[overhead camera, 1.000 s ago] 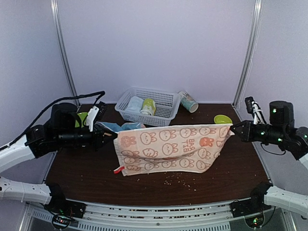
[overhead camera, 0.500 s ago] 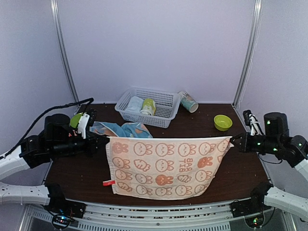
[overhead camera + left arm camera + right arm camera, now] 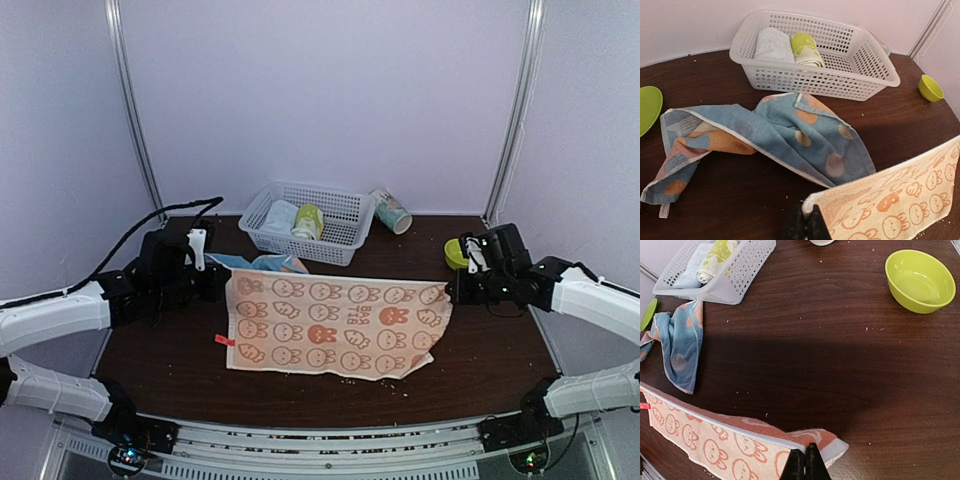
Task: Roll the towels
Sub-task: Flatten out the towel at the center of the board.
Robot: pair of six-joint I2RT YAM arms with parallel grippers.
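Note:
The peach-orange towel (image 3: 335, 322) with rabbit prints is stretched between both grippers, its lower part lying on the table. My left gripper (image 3: 226, 283) is shut on its left top corner (image 3: 816, 206), and my right gripper (image 3: 450, 293) is shut on the right top corner (image 3: 810, 442). The light blue spotted towel (image 3: 775, 135) lies crumpled on the table behind the left gripper, also seen as a blue towel (image 3: 255, 263) and a blue towel (image 3: 680, 342).
A white basket (image 3: 330, 238) at the back holds a pale rolled towel (image 3: 280, 215) and a yellow-green rolled towel (image 3: 308, 220). A tipped cup (image 3: 390, 211) lies beside it. A green bowl (image 3: 920, 280) sits back right; a green plate (image 3: 647, 107) at the left.
Both grippers have lowered and moved forward over the table with the peach towel; it hung in the air before and now its lower part rests on the table.

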